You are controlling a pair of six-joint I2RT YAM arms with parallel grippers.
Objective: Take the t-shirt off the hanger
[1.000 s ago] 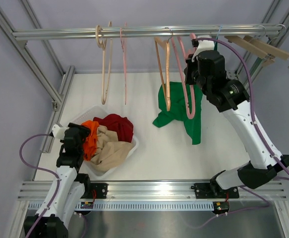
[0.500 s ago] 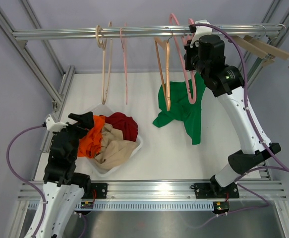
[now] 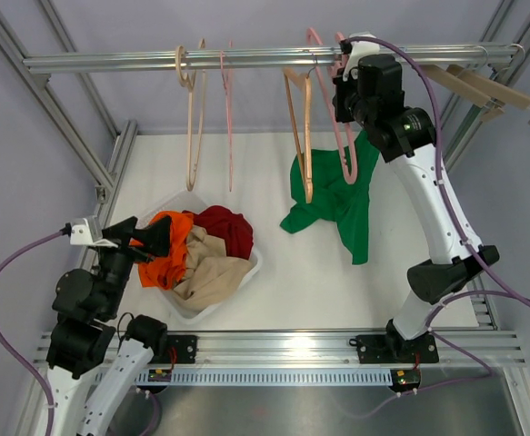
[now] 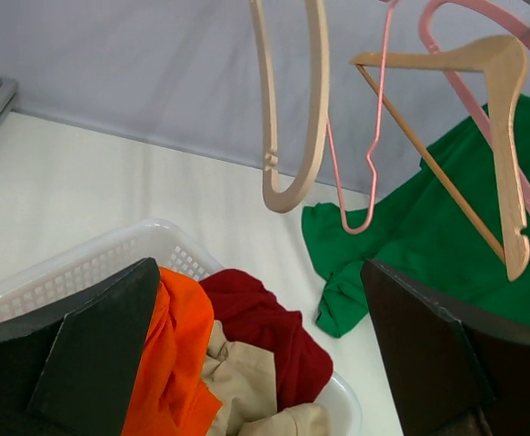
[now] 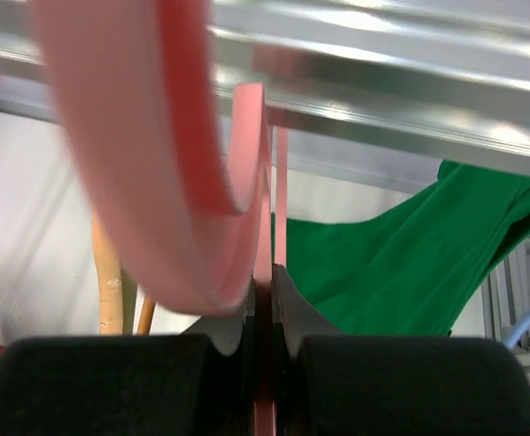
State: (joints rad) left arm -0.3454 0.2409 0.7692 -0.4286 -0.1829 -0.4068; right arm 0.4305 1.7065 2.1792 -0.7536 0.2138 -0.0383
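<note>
- the right gripper (image 5: 263, 309) was pinched tight on the thin stem of the pink hanger (image 5: 187, 200), up at the rail (image 3: 246, 59) at the far side, with the hook at the bar.
- the green t-shirt (image 3: 337, 204) looked free of that hanger. it hung from the rail, below the right jaws and a little nearer to us.
- the left gripper (image 4: 260, 350) stood spread as wide as it goes, holding nothing, over the white basket (image 4: 83, 263) of orange, red and beige clothes at the near left.
- we judged the right arm much the nearer to the shirt. the left jaws were well apart from it, with the shirt off to their right and farther away.
</note>
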